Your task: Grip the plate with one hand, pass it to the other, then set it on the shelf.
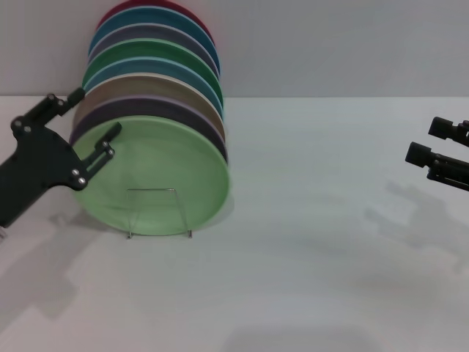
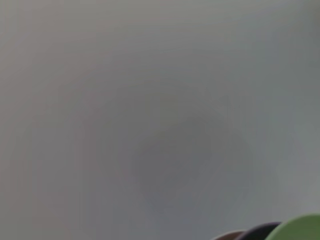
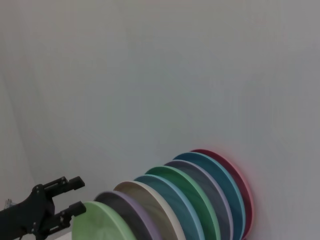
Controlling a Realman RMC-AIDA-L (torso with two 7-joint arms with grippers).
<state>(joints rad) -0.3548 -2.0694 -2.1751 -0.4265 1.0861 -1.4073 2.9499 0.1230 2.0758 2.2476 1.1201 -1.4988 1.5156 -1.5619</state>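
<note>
front of the row in the rack (image 1: 160, 213), facing forward: the plate (image 1: 157, 176), pale green, leaning on a lavender plate (image 1: 165, 108) behind it. left gripper (image 1: 94, 123) at the plate's left rim, fingers spread wide, both in front of the plate, nothing clamped yet. right gripper (image 1: 423, 141) well off to the plate's right, parted, empty, low over the table (image 1: 308, 279). likely rigid, light, matte but smooth, probably breakable if dropped. best held at the raised rim, upper left, clear of the wire loop and the neighbour; lift up and out before handing across.
</note>
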